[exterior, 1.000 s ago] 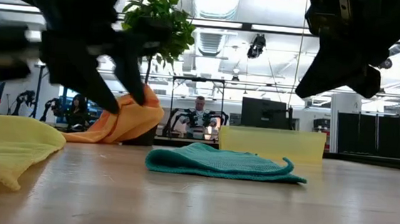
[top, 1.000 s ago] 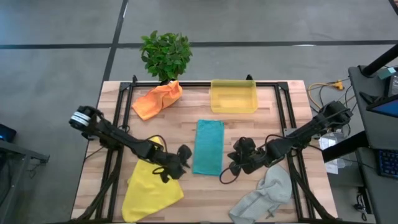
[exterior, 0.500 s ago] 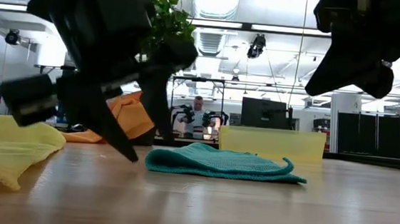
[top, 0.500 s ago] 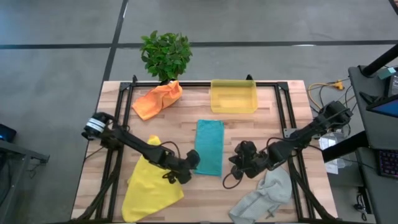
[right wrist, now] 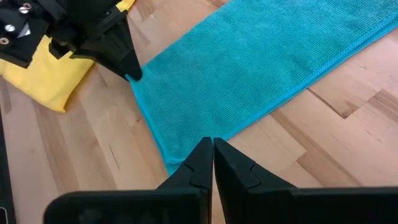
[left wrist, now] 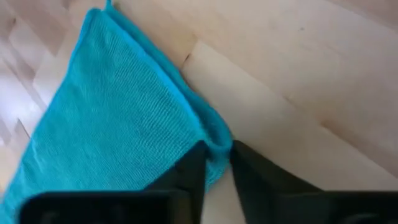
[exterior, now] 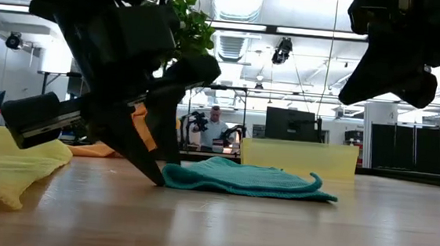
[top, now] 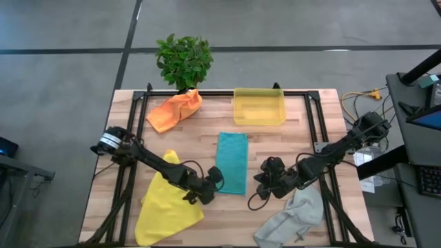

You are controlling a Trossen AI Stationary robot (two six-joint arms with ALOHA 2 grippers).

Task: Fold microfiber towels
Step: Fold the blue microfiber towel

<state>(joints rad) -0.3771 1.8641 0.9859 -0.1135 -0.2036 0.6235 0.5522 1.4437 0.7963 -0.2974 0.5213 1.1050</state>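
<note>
Left gripper (left wrist: 217,165) pinches the near corner of the half-folded teal microfiber towel (top: 231,162), flat mid-table before the translucent yellow plastic bin (top: 258,107). Right gripper (right wrist: 212,155), fingers pressed together and empty, hovers by the towel's other near corner. Second fold, I'd judge: lift the corner, carry it binward.

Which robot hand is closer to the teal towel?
Left. The left gripper pinches the teal towel's near corner. The right gripper hovers shut just beside its other near corner.
</note>
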